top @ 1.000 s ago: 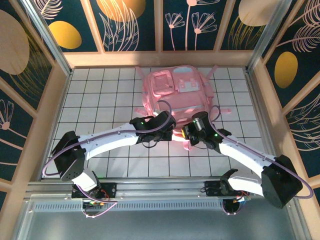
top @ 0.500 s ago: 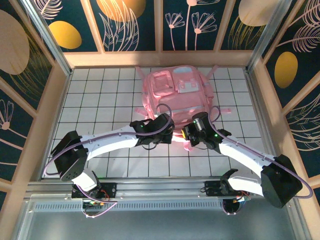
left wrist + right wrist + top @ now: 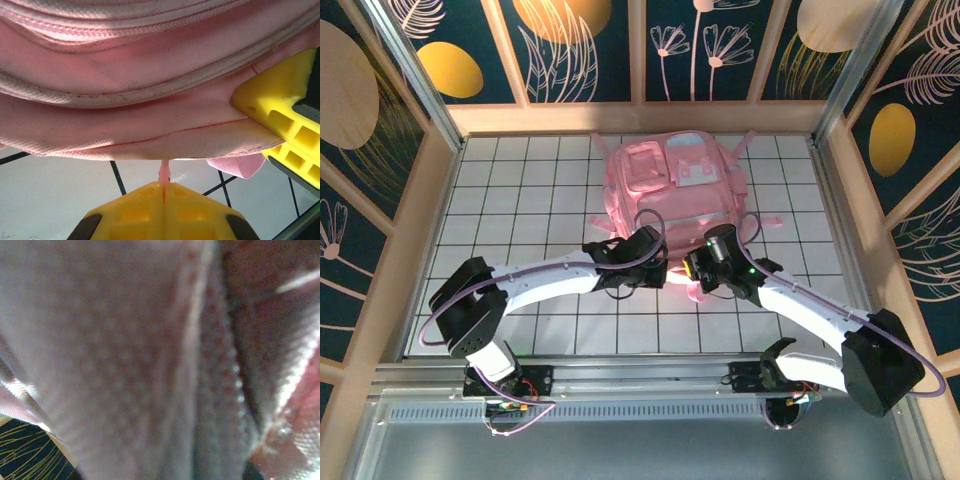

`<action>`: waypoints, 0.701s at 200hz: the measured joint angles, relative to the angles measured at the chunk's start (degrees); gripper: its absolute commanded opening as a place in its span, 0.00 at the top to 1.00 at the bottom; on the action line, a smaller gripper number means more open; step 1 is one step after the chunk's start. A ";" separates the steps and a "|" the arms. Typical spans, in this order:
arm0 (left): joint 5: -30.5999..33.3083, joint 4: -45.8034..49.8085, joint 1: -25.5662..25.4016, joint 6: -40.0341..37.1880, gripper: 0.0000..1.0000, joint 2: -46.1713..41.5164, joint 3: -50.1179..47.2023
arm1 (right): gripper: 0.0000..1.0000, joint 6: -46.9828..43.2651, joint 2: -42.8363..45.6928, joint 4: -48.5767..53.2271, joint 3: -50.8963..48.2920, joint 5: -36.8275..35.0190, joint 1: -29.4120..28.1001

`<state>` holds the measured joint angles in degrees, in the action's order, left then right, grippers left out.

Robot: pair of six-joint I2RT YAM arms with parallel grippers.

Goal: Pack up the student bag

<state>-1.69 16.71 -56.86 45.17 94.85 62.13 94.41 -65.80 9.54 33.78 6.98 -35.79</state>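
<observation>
1. The student bag (image 3: 670, 185) lies flat on the tiled desk (image 3: 520, 200). It sits centred towards the far side, with its top edge close to the far wooden rim (image 3: 640, 118).
2. Open tiles run along both sides of the bag. The stretch on the left is wider than the one on the right, where a strap (image 3: 772, 220) trails outward.
3. The left arm (image 3: 550, 275) and right arm (image 3: 810, 305) both reach inward and meet at the bag's near edge. A bare strip of tiles lies between them and the metal rail (image 3: 640, 385).
4. In the left wrist view, the left fingers (image 3: 140, 212) are pressed together on a thin pink tab (image 3: 163, 172). The tab hangs from the bag's lower hem, just above the desk.
5. The right fingers (image 3: 280, 115) show yellow at the right of that view. They are closed narrow on the bag's hem, with fabric pinched between them, and a loose strap end (image 3: 235, 166) sticks out beside them.
6. The right wrist view is blurred pink fabric with a zip line, very close.
</observation>
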 measured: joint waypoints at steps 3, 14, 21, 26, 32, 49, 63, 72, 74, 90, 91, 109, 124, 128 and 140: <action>-0.02 -0.07 0.02 0.00 0.98 0.07 0.00 | 1.00 0.02 0.00 0.04 0.00 0.00 0.00; -0.46 -0.26 0.11 -0.15 0.95 0.46 0.00 | 1.00 0.00 0.00 0.13 0.00 -0.02 -0.09; -0.74 -0.35 0.22 -0.17 0.93 0.68 0.00 | 1.00 0.00 0.02 0.17 0.00 -0.02 -0.09; -0.90 -0.48 0.26 -0.20 0.92 0.81 0.00 | 1.00 0.02 0.00 0.22 0.02 -0.04 -0.11; -1.07 -0.68 0.31 -0.22 0.90 0.96 0.00 | 1.00 0.02 0.00 0.31 0.02 -0.04 -0.17; -1.33 -0.74 0.42 -0.59 0.86 1.18 0.00 | 1.00 0.00 0.00 0.35 0.07 -0.07 -0.22; -1.46 -1.05 0.66 -0.74 0.82 1.42 -0.22 | 1.00 0.02 0.00 0.55 0.35 -0.07 -0.31; -1.46 -1.14 0.90 -0.85 0.81 1.64 -0.37 | 1.00 0.02 0.02 0.57 0.50 -0.07 -0.31; -1.46 -1.14 0.92 -0.96 0.81 1.68 -0.42 | 1.00 0.02 0.02 0.59 0.52 -0.07 -0.31; -1.46 -1.42 1.29 -1.05 0.79 2.19 -0.76 | 1.00 0.02 0.02 0.74 0.59 -0.07 -0.31; -1.46 -1.40 1.29 -1.05 0.79 2.21 -0.79 | 1.00 0.02 0.02 0.74 0.59 -0.07 -0.31; -1.46 -1.55 1.49 -1.07 0.79 2.93 -1.03 | 1.00 0.04 0.02 0.74 0.59 -0.07 -0.31; -1.49 -1.75 1.49 -1.25 0.79 3.85 -1.03 | 1.00 0.04 0.02 0.76 0.59 -0.04 -0.31; -1.49 -1.81 1.49 -1.29 0.79 4.04 -1.05 | 1.00 0.04 0.02 0.74 0.59 -0.07 -0.33; -1.46 -1.97 1.49 -1.51 0.78 4.66 -1.07 | 1.00 0.04 0.02 0.74 0.59 -0.04 -0.35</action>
<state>-3.16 14.74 -55.37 43.66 99.50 61.06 94.45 -65.78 10.28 34.37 6.94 -36.14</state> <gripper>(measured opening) 0.211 0.060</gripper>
